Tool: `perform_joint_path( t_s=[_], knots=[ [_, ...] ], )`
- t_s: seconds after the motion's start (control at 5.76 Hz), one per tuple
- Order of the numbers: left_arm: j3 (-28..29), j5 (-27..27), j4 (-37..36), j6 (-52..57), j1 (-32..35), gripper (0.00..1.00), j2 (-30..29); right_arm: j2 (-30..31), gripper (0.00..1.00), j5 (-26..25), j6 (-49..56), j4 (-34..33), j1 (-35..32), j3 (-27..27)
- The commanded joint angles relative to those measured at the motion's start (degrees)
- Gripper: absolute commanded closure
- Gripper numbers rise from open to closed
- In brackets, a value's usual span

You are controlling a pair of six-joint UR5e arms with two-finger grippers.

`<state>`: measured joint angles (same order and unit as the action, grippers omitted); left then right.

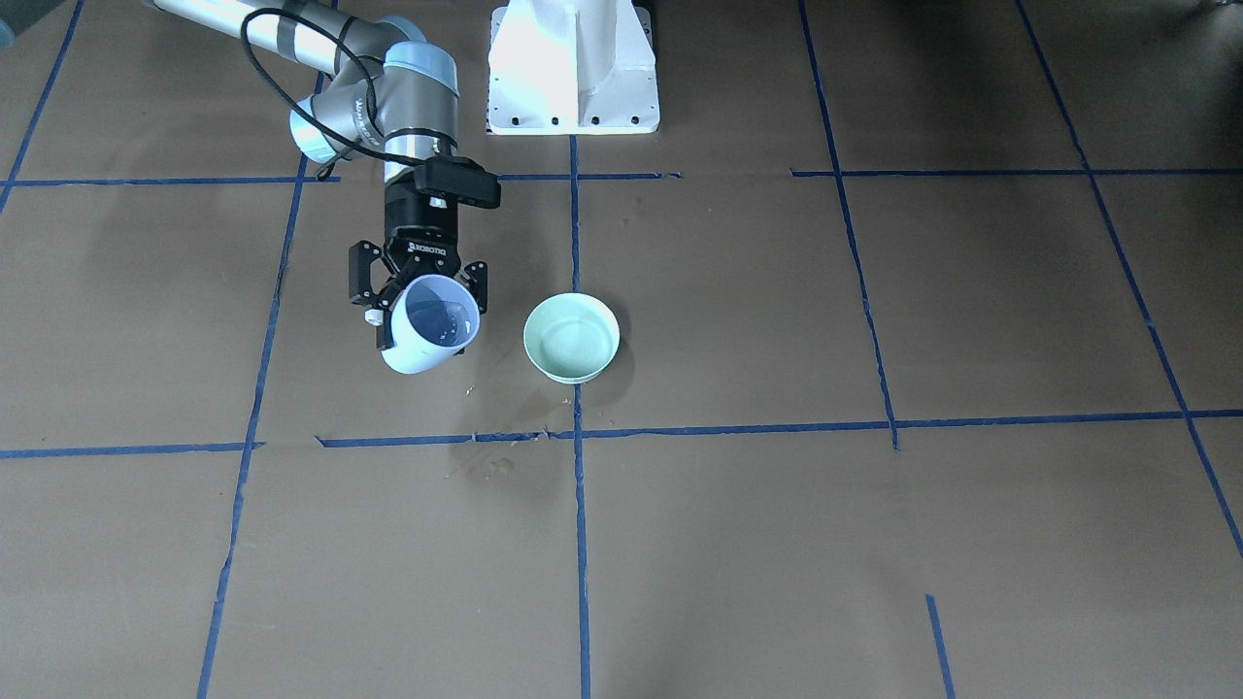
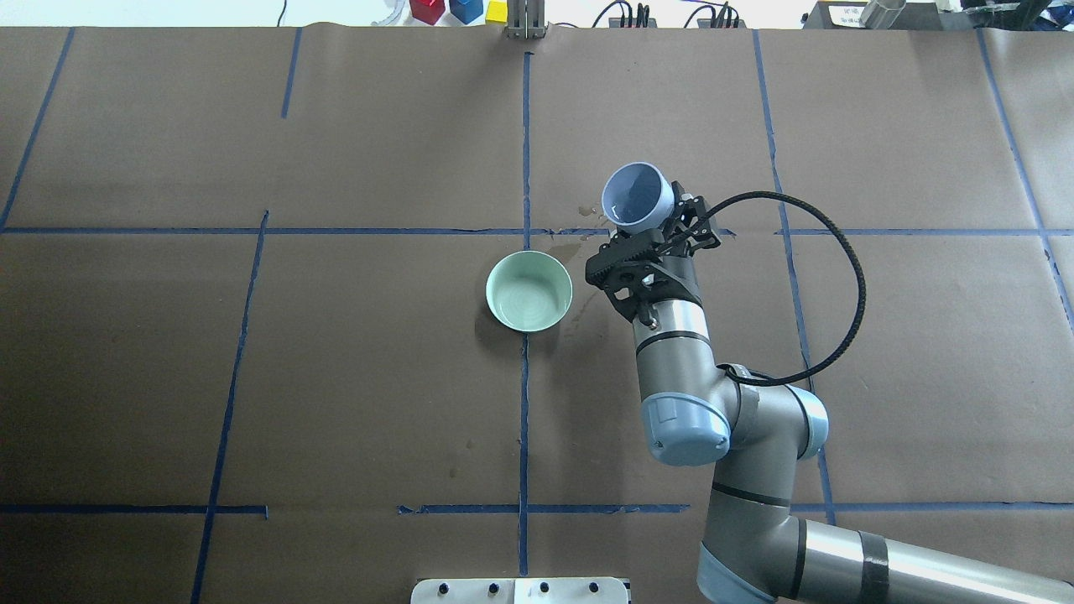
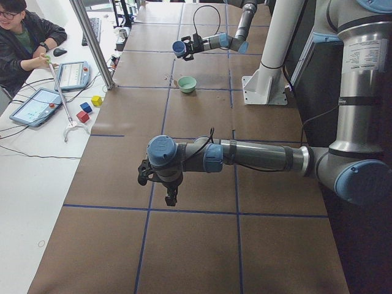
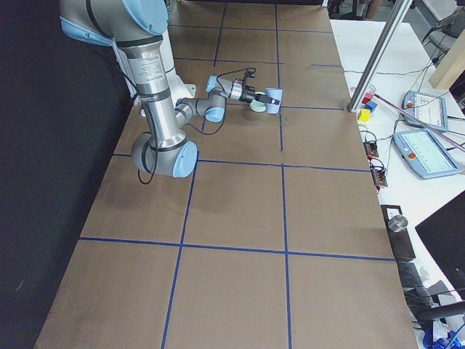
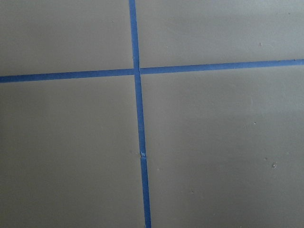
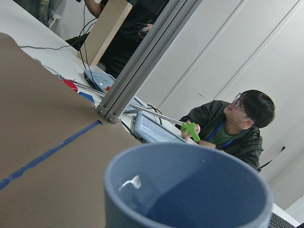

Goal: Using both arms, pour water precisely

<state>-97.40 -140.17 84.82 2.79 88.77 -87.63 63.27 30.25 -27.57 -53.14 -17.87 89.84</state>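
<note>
My right gripper (image 1: 423, 299) is shut on a blue cup (image 1: 430, 327), holding it tilted above the table beside a mint-green bowl (image 1: 571, 337), not over it. In the overhead view the gripper (image 2: 653, 222) holds the cup (image 2: 638, 198) to the right of and beyond the bowl (image 2: 529, 291). A faint glint of water (image 6: 130, 183) shows inside the cup (image 6: 190, 199). My left gripper (image 3: 144, 174) hangs over bare table far from the bowl (image 3: 187, 83); it is wide open.
Wet marks (image 1: 493, 466) lie on the brown table paper near the bowl. The white pedestal (image 1: 573, 68) stands behind it. Coloured blocks (image 2: 449, 10), tablets and a seated person (image 3: 21, 37) are at the table's far side.
</note>
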Motion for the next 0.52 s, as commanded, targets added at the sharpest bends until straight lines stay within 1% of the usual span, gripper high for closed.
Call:
perform_joint_path(
  t_s=[0.0, 0.17, 0.35],
  knots=[
    [0.37, -1.76, -0.27, -0.24, 0.0, 0.0, -0.86, -0.17, 1.0, -1.67, 0.4, -3.54, 0.9, -1.51],
    [0.98, -2.73, -0.19, -1.55, -0.09, 0.0, -1.57, -0.16, 1.0, -4.56, 1.19, -5.11, 2.38, -1.51],
    [0.99, -2.83, 0.07, -2.87, -0.09, 0.0, -1.66, -0.51, 1.0, -7.55, 1.37, -8.17, 4.05, -1.25]
  ],
)
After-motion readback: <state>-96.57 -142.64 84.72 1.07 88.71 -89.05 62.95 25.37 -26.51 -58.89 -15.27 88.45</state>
